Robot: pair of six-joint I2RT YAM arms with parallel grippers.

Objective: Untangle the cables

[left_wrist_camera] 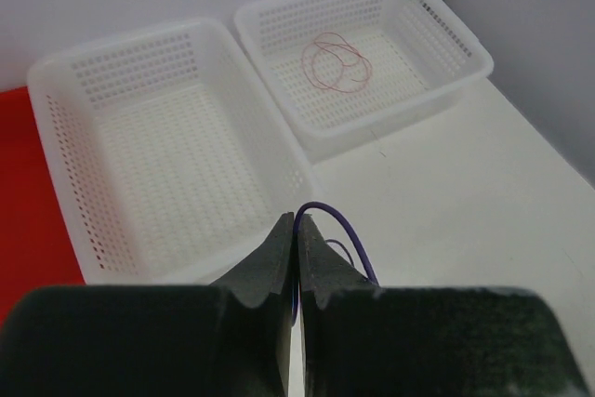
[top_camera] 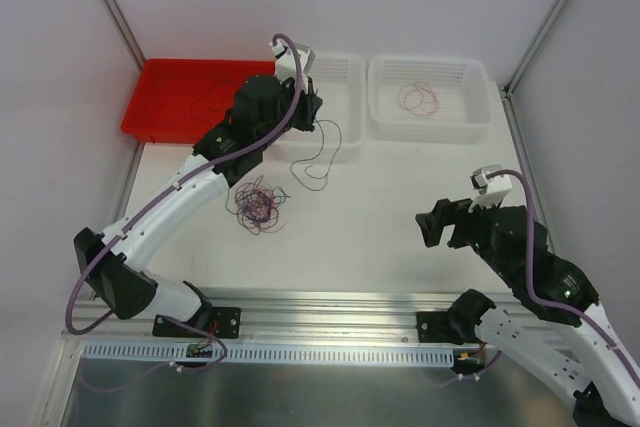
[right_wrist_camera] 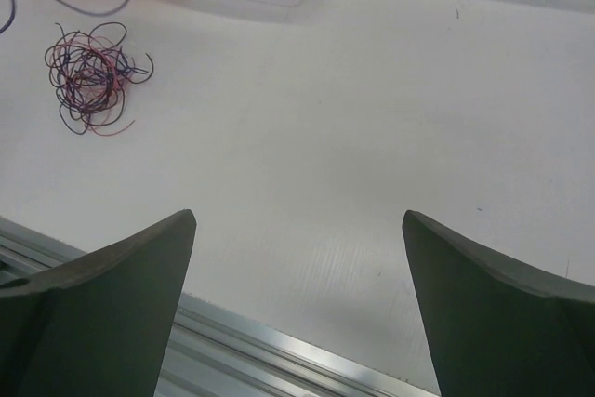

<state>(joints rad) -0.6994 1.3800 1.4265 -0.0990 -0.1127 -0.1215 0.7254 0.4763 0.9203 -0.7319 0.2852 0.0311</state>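
A tangle of red, black and purple cables point(top_camera: 262, 203) lies on the table in front of the left arm, also seen in the right wrist view as a small tangle of cables point(right_wrist_camera: 90, 77) at the far left. My left gripper point(top_camera: 318, 115) hovers over the near edge of the middle basket. It is shut on a single purple cable point(left_wrist_camera: 349, 230), which loops out of the left gripper point(left_wrist_camera: 297, 218) and hangs above the table as a thin purple cable point(top_camera: 322, 155). My right gripper point(top_camera: 435, 225) stands wide open with nothing in it. Below the right gripper point(right_wrist_camera: 297, 220) there is bare table near the front rail.
The right white basket point(top_camera: 483, 97) holds a coiled red cable point(top_camera: 418, 99). The middle white basket point(left_wrist_camera: 56, 118) has nothing in it. A red tray point(top_camera: 160, 97) sits at the back left with a thin dark strand in it. A metal rail point(right_wrist_camera: 279, 360) runs along the table's front edge.
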